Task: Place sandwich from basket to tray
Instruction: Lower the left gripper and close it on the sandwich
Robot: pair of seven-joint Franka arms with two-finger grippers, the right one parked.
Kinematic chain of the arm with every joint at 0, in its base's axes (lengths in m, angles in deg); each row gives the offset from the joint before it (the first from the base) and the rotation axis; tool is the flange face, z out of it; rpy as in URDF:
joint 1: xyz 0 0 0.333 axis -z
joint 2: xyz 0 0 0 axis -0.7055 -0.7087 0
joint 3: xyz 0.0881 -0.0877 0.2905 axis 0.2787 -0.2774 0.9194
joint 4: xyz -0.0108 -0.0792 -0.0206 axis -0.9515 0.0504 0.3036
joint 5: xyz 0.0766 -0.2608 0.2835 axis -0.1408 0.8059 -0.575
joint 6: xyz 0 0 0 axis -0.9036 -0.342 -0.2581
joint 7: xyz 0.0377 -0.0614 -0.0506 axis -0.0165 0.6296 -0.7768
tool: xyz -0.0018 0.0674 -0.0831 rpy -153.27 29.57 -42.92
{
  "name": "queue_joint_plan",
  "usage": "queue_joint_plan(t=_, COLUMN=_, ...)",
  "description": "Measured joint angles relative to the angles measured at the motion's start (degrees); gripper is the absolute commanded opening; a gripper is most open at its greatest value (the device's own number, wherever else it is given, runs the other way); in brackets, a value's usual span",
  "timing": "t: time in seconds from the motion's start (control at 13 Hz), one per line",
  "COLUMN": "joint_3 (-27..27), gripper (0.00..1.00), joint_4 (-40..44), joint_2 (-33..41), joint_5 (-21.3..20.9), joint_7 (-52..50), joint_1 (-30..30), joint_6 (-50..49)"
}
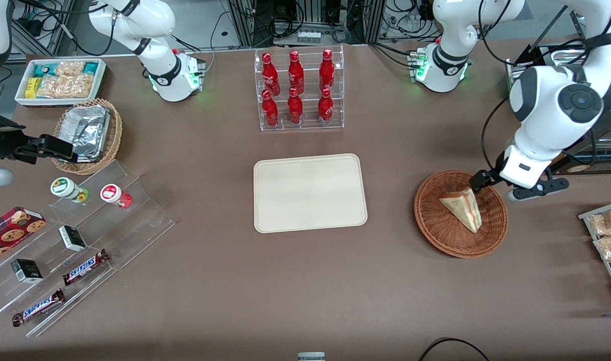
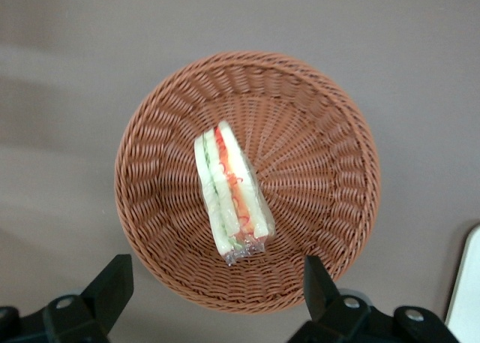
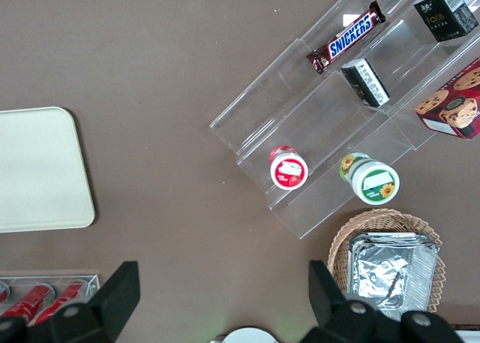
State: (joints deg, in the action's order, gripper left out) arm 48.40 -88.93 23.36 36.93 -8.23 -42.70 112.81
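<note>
The sandwich (image 1: 462, 208) is a white bread wedge lying on its side in the brown wicker basket (image 1: 435, 225). The wrist view shows its red and green filling layers (image 2: 229, 189); the front view shows mostly bread. The pincer (image 2: 217, 290) hangs spread wide above the basket's rim, holding nothing. Bare table (image 1: 390, 190) separates the basket from the tray (image 1: 309, 193).

I count six red bottles (image 1: 295, 90), two chocolate bars (image 1: 84, 266), two wicker baskets (image 1: 460, 213), one sandwich (image 1: 463, 208), one tray (image 1: 309, 192), two lidded cups (image 1: 67, 189).

My gripper (image 2: 214, 290) hangs above the basket, jaws spread wide.
</note>
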Motion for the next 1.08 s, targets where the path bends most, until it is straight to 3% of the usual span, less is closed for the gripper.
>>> queue_joint_plan(t=0.38, joint_3=-0.03, gripper=1.0, joint_4=-3.21, joint_2=-2.11, joint_5=-0.01, joint_7=-10.13, joint_1=0.02, joint_6=6.61)
queue_joint_plan(t=1.08, joint_3=-0.51, gripper=1.0, joint_4=-5.93, joint_2=-9.39, joint_5=-0.01, joint_7=-12.68, joint_1=0.04, joint_6=15.39)
